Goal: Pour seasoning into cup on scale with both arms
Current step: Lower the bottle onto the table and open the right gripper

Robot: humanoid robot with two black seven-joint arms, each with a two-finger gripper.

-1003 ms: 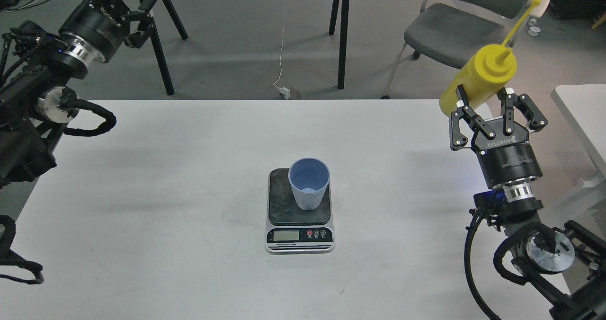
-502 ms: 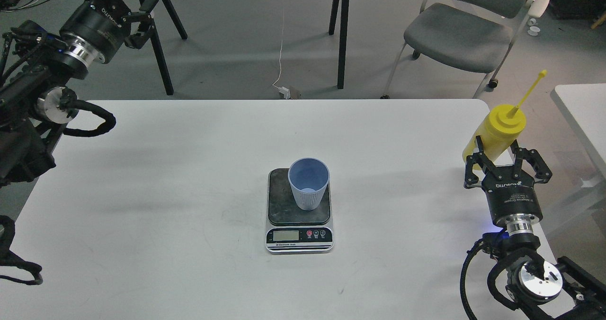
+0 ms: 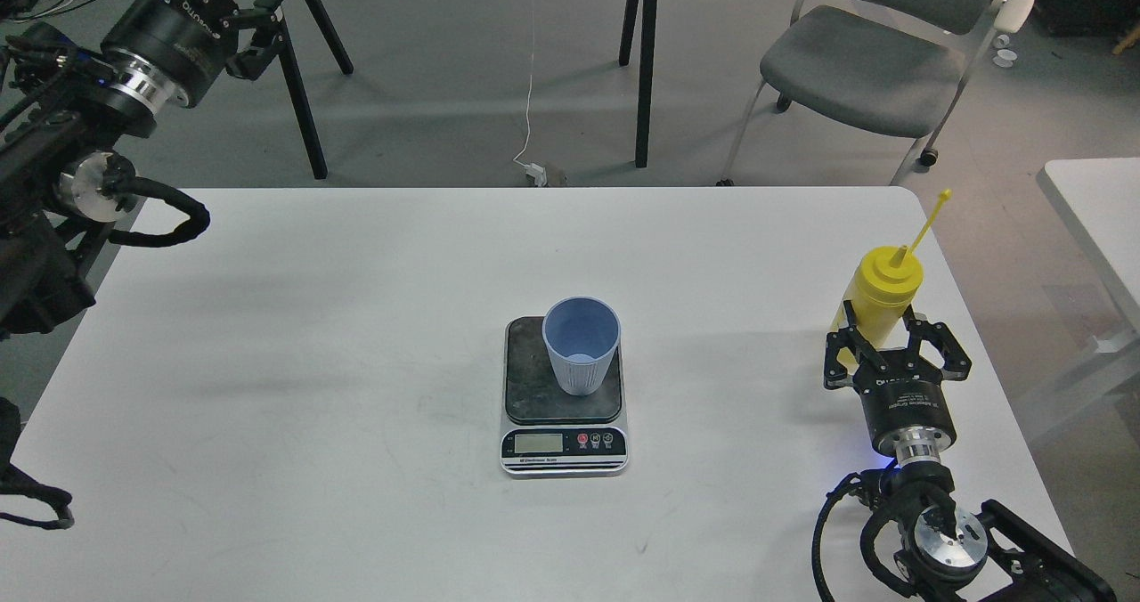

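Observation:
The yellow squeeze bottle (image 3: 879, 301) stands near the table's right edge, its thin nozzle pointing up and to the right. My right gripper (image 3: 893, 348) is low over the table, its fingers closed around the bottle's body from the near side. The light blue cup (image 3: 581, 345) stands upright on the dark platform of the scale (image 3: 563, 446) at the table's centre, well left of the bottle. My left gripper (image 3: 264, 25) is raised beyond the table's far left corner, open and empty, far from the cup.
The white table (image 3: 356, 317) ends just right of the bottle. A second white table (image 3: 1100, 219) stands further right. A grey chair (image 3: 855, 59) and black trestle legs (image 3: 646, 59) stand on the floor behind.
My right gripper has brought the bottle down from high in the air to the table's right side, nearer to me. My left gripper has drifted slightly up and to the left.

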